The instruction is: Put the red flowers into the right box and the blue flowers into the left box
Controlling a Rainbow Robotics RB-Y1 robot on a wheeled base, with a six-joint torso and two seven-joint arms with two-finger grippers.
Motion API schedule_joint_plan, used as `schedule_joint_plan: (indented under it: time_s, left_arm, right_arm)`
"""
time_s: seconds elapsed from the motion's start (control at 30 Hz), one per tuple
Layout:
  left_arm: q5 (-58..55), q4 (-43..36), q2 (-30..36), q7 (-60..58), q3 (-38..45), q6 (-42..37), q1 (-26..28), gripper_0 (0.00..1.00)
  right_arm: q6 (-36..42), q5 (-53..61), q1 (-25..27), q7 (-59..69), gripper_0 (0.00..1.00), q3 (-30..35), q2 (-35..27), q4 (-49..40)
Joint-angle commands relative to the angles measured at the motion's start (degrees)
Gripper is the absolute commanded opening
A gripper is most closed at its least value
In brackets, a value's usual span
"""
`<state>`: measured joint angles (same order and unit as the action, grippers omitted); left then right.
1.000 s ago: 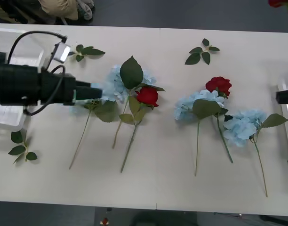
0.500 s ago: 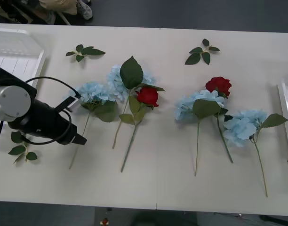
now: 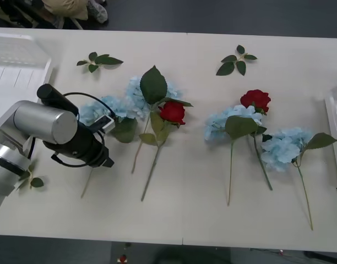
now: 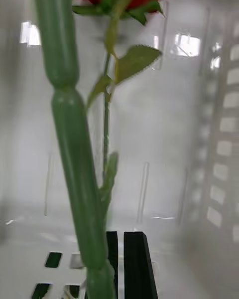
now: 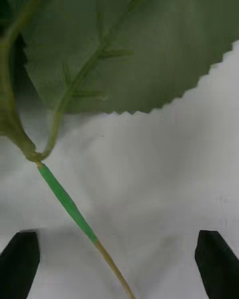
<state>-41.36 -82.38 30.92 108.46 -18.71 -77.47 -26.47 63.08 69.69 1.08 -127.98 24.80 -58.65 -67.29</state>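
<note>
The left gripper (image 3: 105,161) is hovering low over the white surface (image 3: 201,214), having come down toward it over the past half second, its black fingers (image 5: 20,261) spread wide on either side of a thin green stem (image 5: 67,207) lying beneath a broad, saw-edged leaf (image 5: 134,45). That stem belongs to the leftmost of the blue flowers (image 3: 105,107), pale papery clusters lying flat, with bare surface open toward the near edge. The red flowers (image 3: 173,111), velvety roses, are resting among them. The left box (image 3: 17,66), translucent and ribbed, is sitting at the far left corner; the right box (image 3: 335,110) is showing its rim at the right edge. Inside a slotted white bin, the right gripper (image 4: 119,266) is pinching a rose stem (image 4: 74,179) between closed fingers.
</note>
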Motion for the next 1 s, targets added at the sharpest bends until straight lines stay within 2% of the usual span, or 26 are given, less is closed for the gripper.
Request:
schedule_joint_plan:
  time_s: [0.03,0.1,0.13,0.17,0.3,0.33,0.37,0.47,0.5,0.67,0.77,0.9,1.0]
  left_arm:
    - [0.93,3.81,-0.77,-1.23,-2.65,1.45,-3.85,0.54]
    - [1.19,5.13,-0.77,-1.23,-3.79,1.80,-4.73,0.25]
    - [1.28,5.57,-0.77,-1.23,-4.05,2.15,-5.08,0.07]
    - [1.37,6.36,-0.77,-1.23,-4.49,2.59,-5.34,0.00]
    - [2.07,6.97,-0.77,-1.14,-4.93,3.56,-5.52,0.00]
    - [2.25,6.97,-0.77,-1.05,-4.84,3.56,-5.52,0.00]
    - [2.42,6.97,-0.77,-1.14,-4.84,3.56,-5.52,0.00]
    - [2.60,6.89,-0.68,-1.32,-4.58,3.47,-5.61,0.00]
    - [2.68,6.80,-0.51,-1.32,-4.14,3.56,-5.61,0.00]
    - [3.12,2.84,1.07,-0.88,1.04,-0.48,-5.61,0.00]
    - [3.30,-2.87,2.57,-0.44,6.93,-7.69,-5.61,0.00]
    - [5.32,-13.15,4.68,-0.44,19.33,-22.46,-6.13,0.00]
    - [10.51,-16.32,6.87,2.64,26.80,-30.37,-7.54,0.00]
  right_arm:
    - [-5.42,0.54,1.20,6.87,0.00,-2.56,-2.43,1.46]
    - [-6.65,0.45,0.85,6.78,0.00,-3.62,-2.43,2.69]
    - [-6.92,0.54,0.68,6.96,0.00,-4.14,-2.43,3.13]
    - [-7.53,0.45,0.68,6.96,0.00,-4.67,-2.43,3.65]
    - [-9.20,-0.17,0.33,6.87,0.02,-5.73,-2.43,4.80]
    - [-9.56,-0.43,0.24,6.96,0.10,-5.90,-2.34,4.80]
    - [-9.91,-0.70,0.33,6.96,0.28,-5.90,-2.43,4.88]
    - [-10.35,-1.05,0.24,6.87,0.70,-5.90,-2.43,4.88]
    - [-10.35,-1.05,0.24,6.78,0.75,-5.90,-2.43,4.88]
    - [-9.03,2.29,0.33,5.90,0.84,-5.99,-2.43,4.88]
    - [-5.78,5.90,0.24,5.37,0.85,-5.99,-2.43,3.13]
    - [-0.15,6.07,0.41,5.02,0.86,-5.99,-2.43,-4.08]
    - [3.10,5.55,0.41,5.73,0.86,-6.25,-2.25,-9.71]
